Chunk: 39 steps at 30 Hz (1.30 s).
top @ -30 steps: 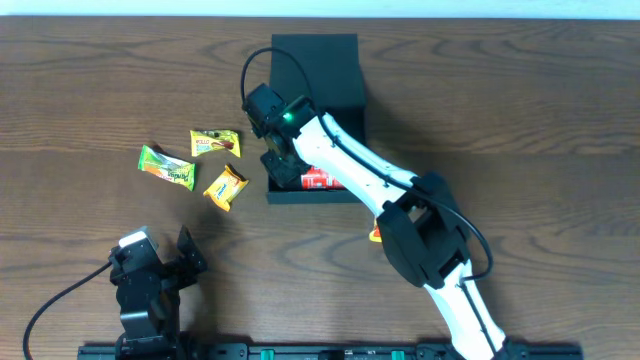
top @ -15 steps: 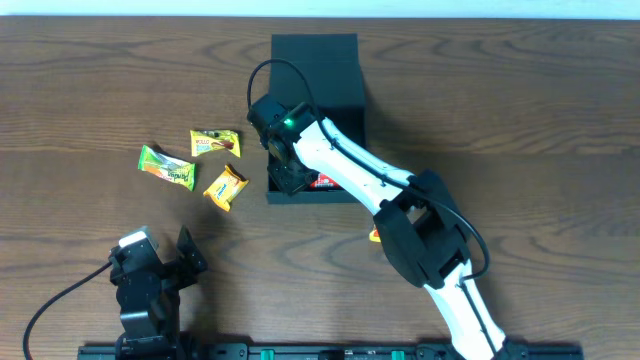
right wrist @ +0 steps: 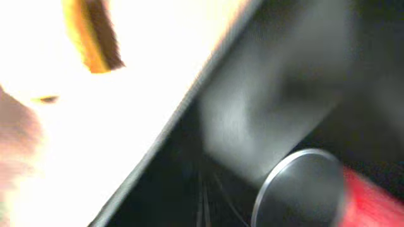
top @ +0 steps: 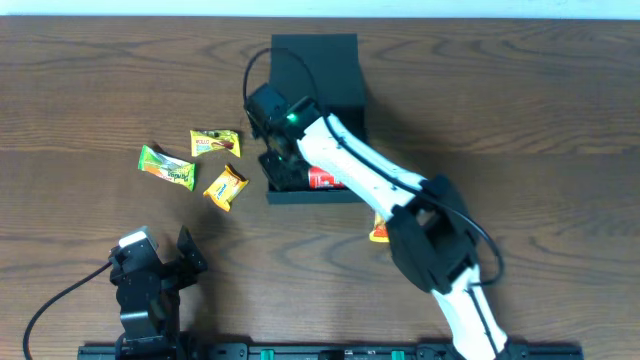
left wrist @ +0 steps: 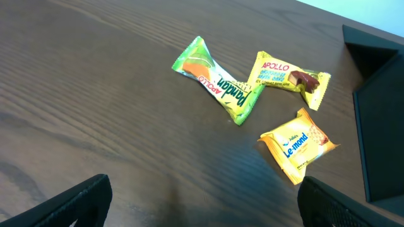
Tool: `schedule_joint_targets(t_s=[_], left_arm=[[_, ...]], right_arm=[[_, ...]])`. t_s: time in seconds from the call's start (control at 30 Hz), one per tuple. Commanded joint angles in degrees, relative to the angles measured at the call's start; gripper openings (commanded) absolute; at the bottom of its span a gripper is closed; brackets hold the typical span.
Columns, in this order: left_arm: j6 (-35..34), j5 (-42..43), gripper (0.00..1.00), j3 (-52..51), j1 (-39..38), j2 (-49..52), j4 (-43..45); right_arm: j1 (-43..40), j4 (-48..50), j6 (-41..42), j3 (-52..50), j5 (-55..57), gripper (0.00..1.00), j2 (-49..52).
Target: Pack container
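Observation:
The container (top: 340, 70) is a dark square box in the middle of the table, its flap lid open at the far side. A small red can (top: 322, 180) lies inside near the front wall; its silver end (right wrist: 303, 189) shows in the blurred right wrist view. My right gripper (top: 280, 168) reaches down into the box's left front corner, shut (right wrist: 202, 202), beside the can. Three snack packets lie left of the box: green Pandan (left wrist: 221, 85), yellow Apollo (left wrist: 287, 74), orange Le-mond (left wrist: 298, 145). My left gripper (left wrist: 211, 208) hangs open near the front left (top: 165, 258), empty.
Another orange packet (top: 378, 232) peeks out from under my right arm, just in front of the box. The box's left wall (left wrist: 379, 126) stands at the right edge of the left wrist view. Bare wood lies between the packets and my left gripper.
My right gripper dipped toward the box's front wall, then came back a little; its elbow swung slightly right. The left arm and the packets have not moved.

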Motion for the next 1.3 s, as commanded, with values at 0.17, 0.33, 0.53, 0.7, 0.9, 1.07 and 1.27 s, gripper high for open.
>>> schedule_joint_targets(t_s=[0.17, 0.33, 0.53, 0.7, 0.9, 1.07, 1.27], left_arm=[[1.2, 0.0, 0.95, -0.8, -0.2, -0.4, 0.0], [1.2, 0.0, 0.95, -0.8, -0.2, -0.4, 0.0], [1.2, 0.0, 0.95, -0.8, -0.2, -0.4, 0.0], [1.2, 0.0, 0.95, -0.8, -0.2, -0.4, 0.0], [1.2, 0.0, 0.95, -0.8, -0.2, -0.4, 0.0], [1.2, 0.0, 0.95, -0.8, -0.2, -0.4, 0.0], [1.2, 0.0, 0.95, -0.8, -0.2, -0.4, 0.0]], right_arm=[[-5.6, -0.5, -0.3, 2.4, 7.4, 0.02, -6.1], [-6.9, -1.5, -0.3, 2.3, 8.5, 0.02, -4.1], [-7.9, -2.6, -0.2, 2.3, 9.9, 0.02, -0.1], [-7.9, -4.2, -0.2, 2.3, 10.0, 0.02, 2.3], [-8.3, -5.9, 0.4, 1.9, 10.0, 0.02, 4.1], [-8.6, -6.8, 0.4, 0.8, 9.3, 0.02, 4.3], [-8.7, -8.1, 0.5, -1.0, 7.5, 0.02, 4.3]])
